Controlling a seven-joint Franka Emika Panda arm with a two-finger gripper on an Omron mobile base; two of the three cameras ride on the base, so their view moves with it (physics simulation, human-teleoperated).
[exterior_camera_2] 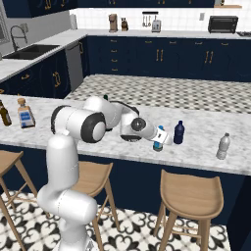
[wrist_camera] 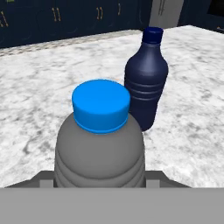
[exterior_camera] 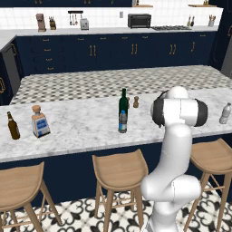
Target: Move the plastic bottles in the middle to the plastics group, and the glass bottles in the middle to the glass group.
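Marble counter (exterior_camera_2: 196, 147) runs from left to right, and the gripper (exterior_camera_2: 161, 139) is near its front edge, jaws closed on a small water bottle (exterior_camera_2: 158, 144). In the hand view this bottle (wrist_camera: 99, 144) with its blue cap (wrist_camera: 101, 105) stands just in front of the dark-blue bottle (wrist_camera: 145, 83), close but with a gap between them. The greyish clear bottle (exterior_camera_2: 223, 146) stands well apart to the right, near the front edge, with bare marble between. In the middle the green bottle (exterior_camera: 123, 103) stands just behind the second water bottle (exterior_camera: 122, 121), with open counter on both sides. At the far left the brown bottle (exterior_camera: 13, 126) and the square bottle (exterior_camera: 40, 121) stand near each other
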